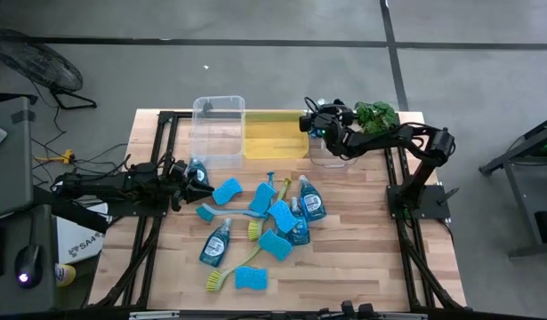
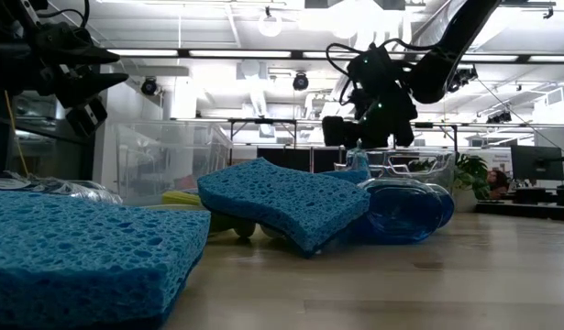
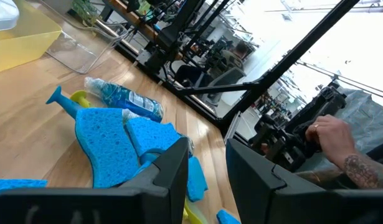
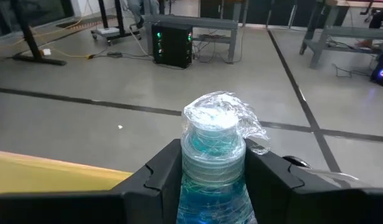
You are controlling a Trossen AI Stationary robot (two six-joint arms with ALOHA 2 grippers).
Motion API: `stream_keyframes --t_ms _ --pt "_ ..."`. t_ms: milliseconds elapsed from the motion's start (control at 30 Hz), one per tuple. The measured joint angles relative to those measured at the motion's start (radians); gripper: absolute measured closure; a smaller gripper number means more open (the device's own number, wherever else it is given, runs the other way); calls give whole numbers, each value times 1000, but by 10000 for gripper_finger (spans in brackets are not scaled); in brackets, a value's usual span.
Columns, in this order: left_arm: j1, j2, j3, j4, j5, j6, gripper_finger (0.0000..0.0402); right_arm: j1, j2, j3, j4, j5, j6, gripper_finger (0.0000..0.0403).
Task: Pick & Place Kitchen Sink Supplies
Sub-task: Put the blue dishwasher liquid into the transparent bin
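A clear bottle (image 4: 213, 163) of blue soap, its white cap wrapped in crinkled plastic, sits clamped in the right claw (image 4: 211, 177) just right of the yellow bin (image 1: 274, 136). The left claw (image 3: 204, 163), slightly parted and empty, hovers beside sponges (image 1: 227, 191) on the table (image 1: 362, 249).

The letters 'SM' are legible on a white box beside the table at the left.
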Motion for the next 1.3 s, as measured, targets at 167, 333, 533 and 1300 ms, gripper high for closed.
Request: stream_keyframes --t_ms 167,333,533,1300 --pt "0 0 0 0 0 0 296 -6 0 0 -6 -4 15 267" --pt "0 0 0 0 0 0 296 -7 3 1 -3 -27 -7 266" --pt "0 0 0 0 0 0 296 -6 5 1 -8 -21 -74 230" --pt "0 0 0 0 0 0 296 -6 -26 -3 -43 -34 -65 153"
